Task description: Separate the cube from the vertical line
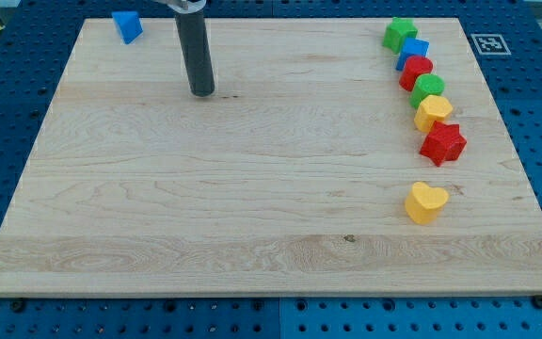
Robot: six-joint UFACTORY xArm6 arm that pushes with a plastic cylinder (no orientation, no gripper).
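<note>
A line of blocks runs down the view's right side: a green star-like block [399, 34] at the top, then the blue cube [413, 52], a red rounded block [416, 72], a green rounded block [429, 88], a yellow block [433, 112] and a red star [442, 143]. They touch or nearly touch each other. A yellow heart [426, 201] lies apart below the line. My tip [202, 92] rests on the board at the upper left, far to the left of the line and touching no block.
A blue triangular block [127, 26] lies near the board's top left corner, up and left of my tip. The wooden board [252, 217] sits on a blue pegboard table. A marker tag [489, 43] is beyond the top right corner.
</note>
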